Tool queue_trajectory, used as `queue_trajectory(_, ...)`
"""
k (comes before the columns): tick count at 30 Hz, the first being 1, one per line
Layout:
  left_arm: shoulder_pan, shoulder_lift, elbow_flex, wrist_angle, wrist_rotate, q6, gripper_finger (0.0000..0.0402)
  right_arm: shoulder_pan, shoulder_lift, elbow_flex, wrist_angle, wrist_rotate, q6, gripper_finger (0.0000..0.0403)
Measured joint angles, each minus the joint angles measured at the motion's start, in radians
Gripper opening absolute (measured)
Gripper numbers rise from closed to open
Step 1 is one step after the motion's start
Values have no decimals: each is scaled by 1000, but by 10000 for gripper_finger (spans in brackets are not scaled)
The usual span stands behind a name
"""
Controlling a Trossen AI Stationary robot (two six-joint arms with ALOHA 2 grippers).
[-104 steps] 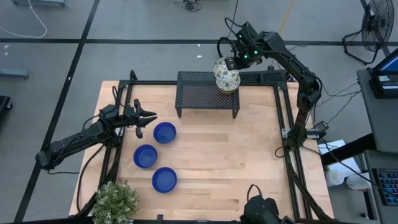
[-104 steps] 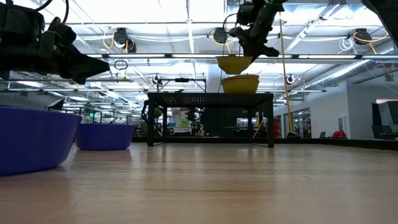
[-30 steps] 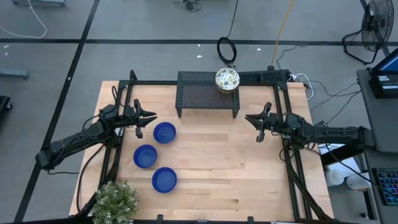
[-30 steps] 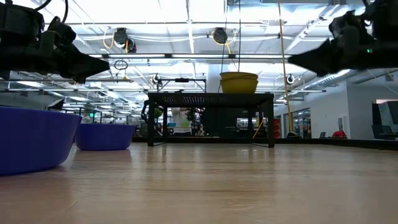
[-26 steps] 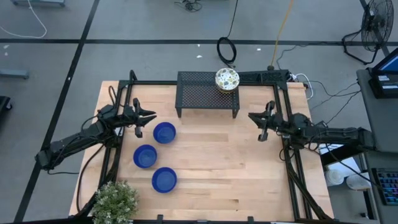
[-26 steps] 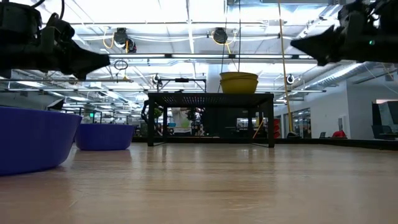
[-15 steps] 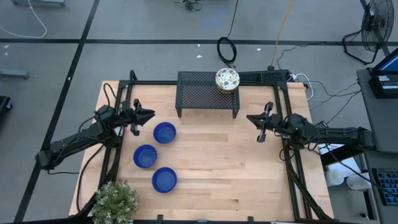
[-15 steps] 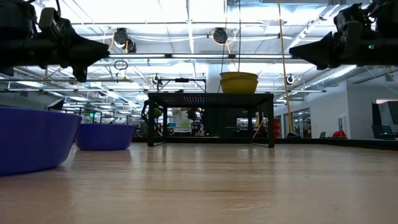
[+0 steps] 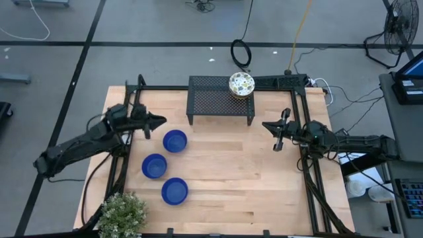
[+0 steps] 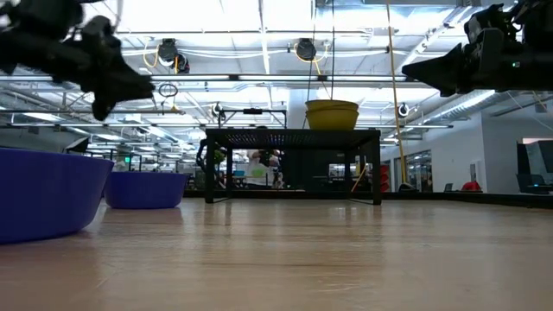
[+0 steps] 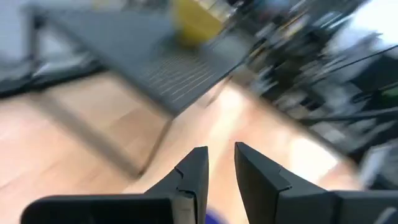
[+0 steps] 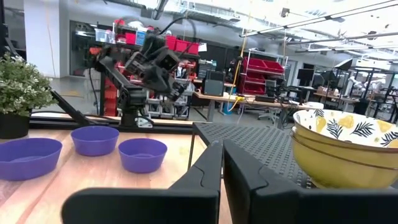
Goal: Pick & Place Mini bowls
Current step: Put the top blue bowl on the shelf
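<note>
Three blue bowls (image 9: 164, 166) are sitting at the table's (image 9: 238, 178) nine o'clock, patterned bowls (image 9: 241, 84) stacked on the rack (image 9: 220, 100) at twelve — left gripper (image 9: 160, 119) hovering, jaws slightly apart; right gripper (image 9: 267, 125) at three, jaws together, both holding nothing.

A rack (image 9: 221, 98) stands at the back of the table (image 9: 231, 192). Stacked bowls (image 9: 241, 84) sit on its right end. Three bowls (image 9: 164, 164) lie in a row on the left. A plant (image 9: 122, 215) stands at the front left corner.
</note>
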Motion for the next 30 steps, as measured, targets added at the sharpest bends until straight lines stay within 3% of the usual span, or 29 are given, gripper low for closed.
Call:
queue_trajectory(4, -19, 218, 232, -354, -153, -84, 92, 0, 0, 0, 0, 0, 0, 2)
queue_trajectory(7, -36, 393, 356, -514, -162, -83, 123, 0, 0, 0, 0, 0, 0, 2)
queue_trajectory(11, -51, 604, 434, -616, -159, -54, 180, 0, 0, -1, 0, 0, 0, 2)
queue_trajectory(18, -66, 836, 449, -605, -90, 78, 237, 0, 0, -1, 0, 0, 0, 2)
queue_trajectory(30, -84, 1019, 448, -568, -182, 73, 241, 0, 0, -1, 0, 0, 0, 2)
